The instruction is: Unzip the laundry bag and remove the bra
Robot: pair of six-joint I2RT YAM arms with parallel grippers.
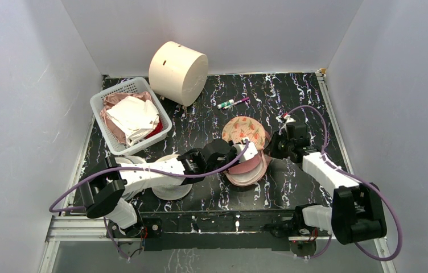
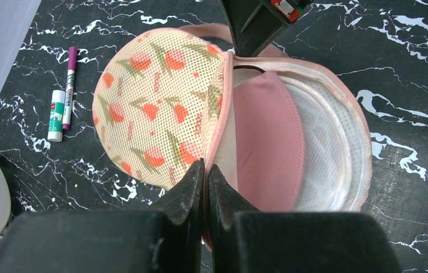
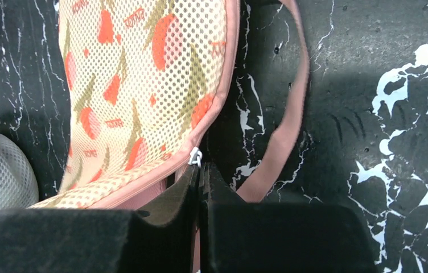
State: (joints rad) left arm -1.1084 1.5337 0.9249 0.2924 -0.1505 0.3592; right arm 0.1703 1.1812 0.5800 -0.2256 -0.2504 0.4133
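The laundry bag (image 1: 245, 132) lies open at mid-table, its patterned mesh flap (image 2: 155, 114) raised. Inside, a pink cup of the bra (image 2: 268, 142) rests on the pale lining (image 2: 331, 142). My left gripper (image 2: 206, 170) is shut on the flap's pink trim; in the top view it (image 1: 247, 149) is over the bag's middle. My right gripper (image 3: 200, 170) is shut at the white zip pull (image 3: 195, 157), at the bag's right edge (image 1: 277, 145). The pink loop strap (image 3: 291, 114) lies on the table beside it.
A white basket (image 1: 97, 114) of clothes stands at the back left, with a cream cylinder (image 1: 177, 71) behind it. Two markers (image 1: 231, 103) lie behind the bag. White mesh dome bags (image 1: 169, 187) sit under my left arm.
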